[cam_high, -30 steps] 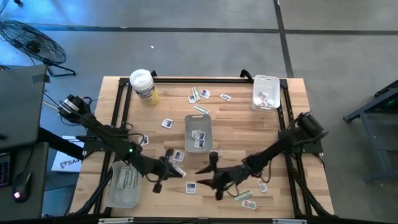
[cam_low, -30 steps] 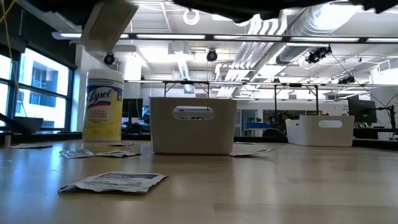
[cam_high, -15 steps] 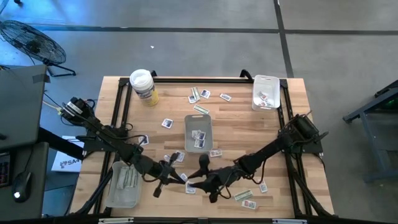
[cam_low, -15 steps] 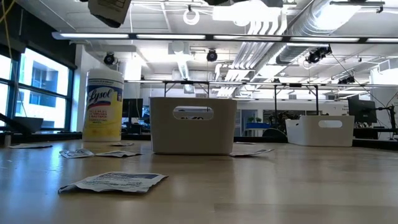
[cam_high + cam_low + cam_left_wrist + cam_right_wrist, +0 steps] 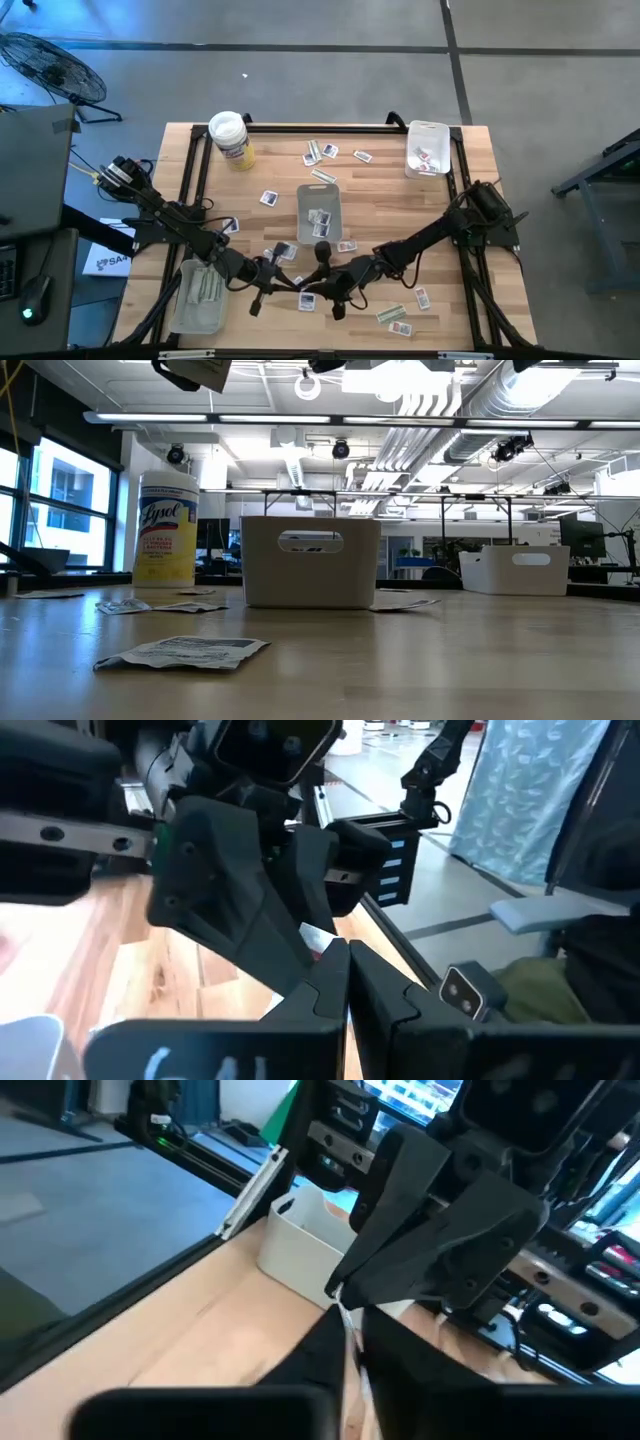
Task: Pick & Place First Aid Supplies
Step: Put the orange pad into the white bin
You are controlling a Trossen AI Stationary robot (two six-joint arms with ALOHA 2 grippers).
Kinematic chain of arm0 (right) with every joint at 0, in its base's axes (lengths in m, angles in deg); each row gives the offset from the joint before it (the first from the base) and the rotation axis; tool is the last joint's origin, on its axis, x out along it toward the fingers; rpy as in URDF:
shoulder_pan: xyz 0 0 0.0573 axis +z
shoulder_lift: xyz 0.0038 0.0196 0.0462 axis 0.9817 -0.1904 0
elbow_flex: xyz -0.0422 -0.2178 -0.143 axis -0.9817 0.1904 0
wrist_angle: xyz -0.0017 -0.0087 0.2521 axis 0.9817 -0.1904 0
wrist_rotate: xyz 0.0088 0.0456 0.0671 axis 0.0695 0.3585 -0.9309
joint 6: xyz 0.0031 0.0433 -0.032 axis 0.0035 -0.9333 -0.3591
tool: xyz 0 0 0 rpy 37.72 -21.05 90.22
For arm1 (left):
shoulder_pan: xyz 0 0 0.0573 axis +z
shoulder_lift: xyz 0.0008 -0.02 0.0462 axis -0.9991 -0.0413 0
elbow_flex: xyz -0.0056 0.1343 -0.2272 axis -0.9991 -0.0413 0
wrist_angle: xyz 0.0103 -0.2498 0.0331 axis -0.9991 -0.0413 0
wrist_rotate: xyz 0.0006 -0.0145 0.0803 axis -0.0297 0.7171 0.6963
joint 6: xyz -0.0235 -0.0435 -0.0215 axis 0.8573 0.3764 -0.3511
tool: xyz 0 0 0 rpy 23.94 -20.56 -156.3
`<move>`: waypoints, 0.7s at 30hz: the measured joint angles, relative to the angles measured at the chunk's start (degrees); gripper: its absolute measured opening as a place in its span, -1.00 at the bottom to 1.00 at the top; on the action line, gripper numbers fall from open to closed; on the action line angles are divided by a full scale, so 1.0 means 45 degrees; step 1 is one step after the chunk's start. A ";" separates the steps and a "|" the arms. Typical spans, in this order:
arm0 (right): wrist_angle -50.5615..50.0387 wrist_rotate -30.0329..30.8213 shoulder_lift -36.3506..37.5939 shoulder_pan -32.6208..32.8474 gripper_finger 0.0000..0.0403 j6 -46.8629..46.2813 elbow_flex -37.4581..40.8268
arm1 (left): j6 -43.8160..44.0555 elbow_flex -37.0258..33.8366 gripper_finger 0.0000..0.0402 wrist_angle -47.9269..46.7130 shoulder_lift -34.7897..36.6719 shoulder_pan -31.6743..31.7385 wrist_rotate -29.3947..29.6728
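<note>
White w/ a bit of red print, the held packet [image 5: 316,944] is a thin flat sliver, seen edge-on, up in the air over the front-centre of the wooden table [image 5: 400,200]. My left gripper [image 5: 291,284] has its fingers pressed together on one end of it. My right gripper [image 5: 306,291] meets it tip to tip, fingers nearly together on the other end of the same packet. Loose packets [image 5: 333,152] lie scattered flat on the wood: squarish white ones w/ blue/red print, plus narrow pale green strips [image 5: 392,314] near the front. More sit in the centre tray [image 5: 319,194], and green strips fill the front-left tray [image 5: 183,310].
</note>
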 joint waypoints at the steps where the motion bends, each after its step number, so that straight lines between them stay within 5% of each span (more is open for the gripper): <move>1: -0.0030 -0.0158 0.0000 -0.0018 -0.92 -0.0077 0.0000 | -0.0082 0.0000 -1.00 0.0014 0.0000 -0.0005 0.0062; 9: -0.0629 0.0667 0.0000 -0.0023 -0.99 -0.0701 0.0003 | -0.0265 0.0000 -0.89 0.0018 0.0008 0.0000 0.0741; 21: -0.0948 0.2469 0.0000 -0.0031 -0.99 -0.1712 0.0005 | -0.0786 0.0001 -0.16 -0.0691 0.0073 -0.0102 0.2278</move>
